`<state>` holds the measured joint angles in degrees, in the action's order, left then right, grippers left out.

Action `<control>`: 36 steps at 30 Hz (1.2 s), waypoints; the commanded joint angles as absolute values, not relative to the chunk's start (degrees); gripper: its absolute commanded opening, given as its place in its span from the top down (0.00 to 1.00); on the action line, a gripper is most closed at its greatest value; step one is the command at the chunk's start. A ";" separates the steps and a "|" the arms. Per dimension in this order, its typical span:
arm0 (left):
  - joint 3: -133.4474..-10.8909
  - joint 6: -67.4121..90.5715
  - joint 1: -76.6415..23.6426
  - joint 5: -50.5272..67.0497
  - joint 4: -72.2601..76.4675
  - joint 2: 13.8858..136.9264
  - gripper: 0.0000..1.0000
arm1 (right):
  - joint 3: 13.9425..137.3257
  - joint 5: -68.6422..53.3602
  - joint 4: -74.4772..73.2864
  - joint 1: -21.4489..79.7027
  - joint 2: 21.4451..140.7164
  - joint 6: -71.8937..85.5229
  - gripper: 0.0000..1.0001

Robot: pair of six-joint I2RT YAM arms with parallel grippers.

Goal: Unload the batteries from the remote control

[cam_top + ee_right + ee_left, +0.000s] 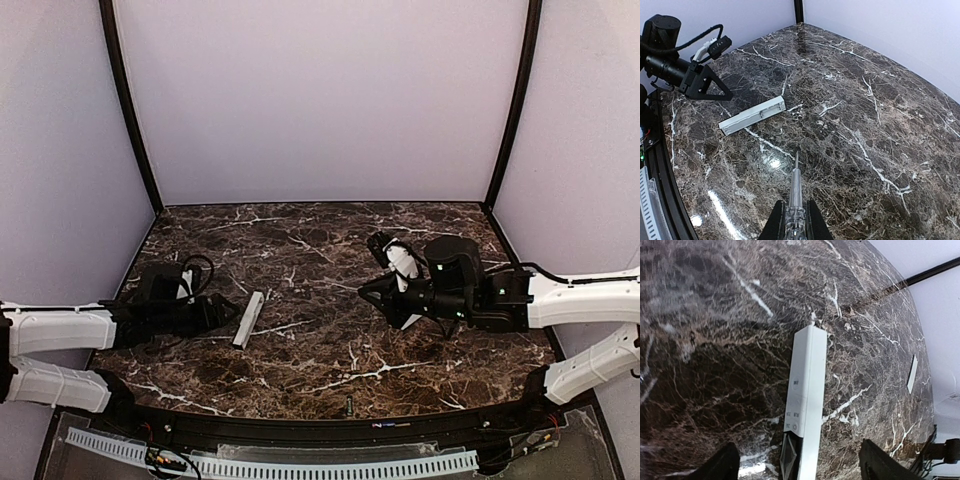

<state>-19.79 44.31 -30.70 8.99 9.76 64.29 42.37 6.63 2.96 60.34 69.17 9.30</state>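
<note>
Left claw spread wide beside remote control, loose on surface, bracing likely unneeded; right claw pinching 1 slim grey pointed tool, raised clear.

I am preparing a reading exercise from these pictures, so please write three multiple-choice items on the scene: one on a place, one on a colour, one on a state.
1. Where does the long slim white rectangular remote control lie?
A) on the table's left half, just before the left gripper
B) under the right arm
C) against the back wall

2. What colour is the polished marble tabletop?
A) plain white
B) dark brown with white veins
C) green

3. How do the left gripper's jaws stand?
A) shut on the remote
B) shut on nothing
C) open, both fingers clear of the remote

Answers: 1 A, the top view shows it at the left arm's tip. 2 B, every view shows it. 3 C, the left wrist view shows both fingers clear of the remote.
</note>
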 commanded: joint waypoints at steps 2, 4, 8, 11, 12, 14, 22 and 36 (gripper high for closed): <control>-23.21 36.86 -30.41 2.98 -2.36 55.92 0.05 | 44.66 5.54 2.32 60.52 69.67 7.39 1.00; -23.68 34.67 -30.41 1.20 -3.77 52.84 0.02 | 45.78 4.28 0.48 60.52 69.59 6.05 1.00; -24.12 30.19 -30.41 -2.62 -4.68 47.69 0.01 | 47.67 0.32 -3.58 60.55 69.03 4.01 1.00; -25.16 25.97 -30.37 0.94 -3.80 45.49 0.04 | 49.00 -4.16 -5.76 60.46 69.02 3.48 1.00; -25.56 24.89 -30.39 5.29 -2.42 45.25 0.09 | 49.53 -5.66 -6.59 60.41 69.26 3.41 1.00; -26.73 22.58 -30.47 9.29 -1.83 45.35 0.16 | 51.06 -8.83 -8.74 60.43 70.10 3.42 1.00; -33.46 13.16 -37.43 16.46 -3.64 50.90 0.19 | 55.80 -18.82 -13.14 60.31 72.88 6.37 1.00; -40.74 -2.94 -50.53 26.85 -1.64 56.43 0.28 | 61.02 -29.80 -18.41 60.07 77.66 11.65 1.00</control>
<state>-38.33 3.03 -48.51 22.15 -2.24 55.53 59.37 -26.55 -17.47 60.34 76.62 9.41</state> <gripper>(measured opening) 0.732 0.105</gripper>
